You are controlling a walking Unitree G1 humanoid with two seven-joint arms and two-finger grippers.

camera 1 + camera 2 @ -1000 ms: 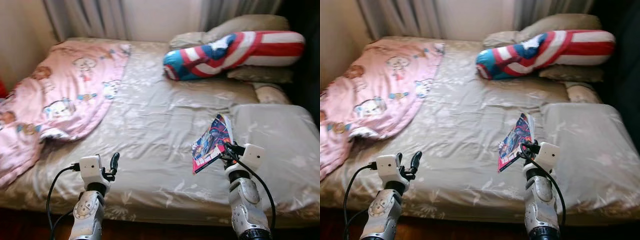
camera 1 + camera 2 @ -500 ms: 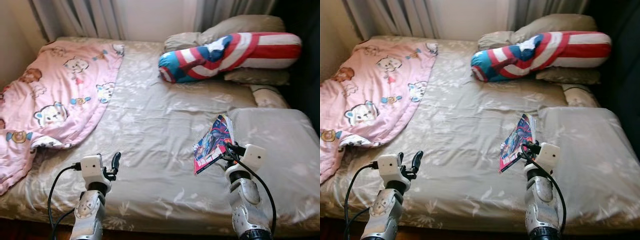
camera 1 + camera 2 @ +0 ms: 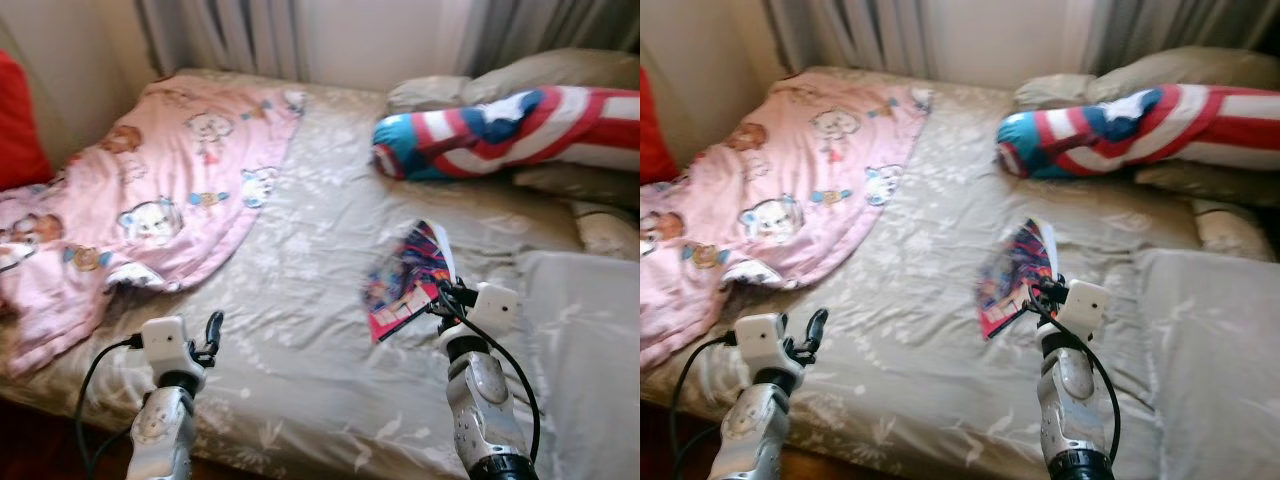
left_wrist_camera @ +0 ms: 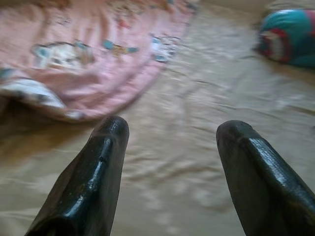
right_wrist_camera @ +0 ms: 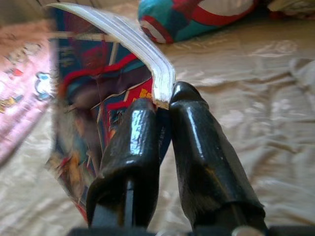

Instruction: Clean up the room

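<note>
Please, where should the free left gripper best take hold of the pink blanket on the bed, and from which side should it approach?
Probably the pink blanket's near edge, where it folds up off the sheet ahead of the left gripper. That raised fold gives the open fingers something to pinch. Approach from the robot's side, low along the sheet.

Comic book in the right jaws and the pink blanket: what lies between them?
Only bare, wrinkled bedsheet separates the comic book, held by the right gripper, from the pink blanket, as the left eye view shows.
</note>
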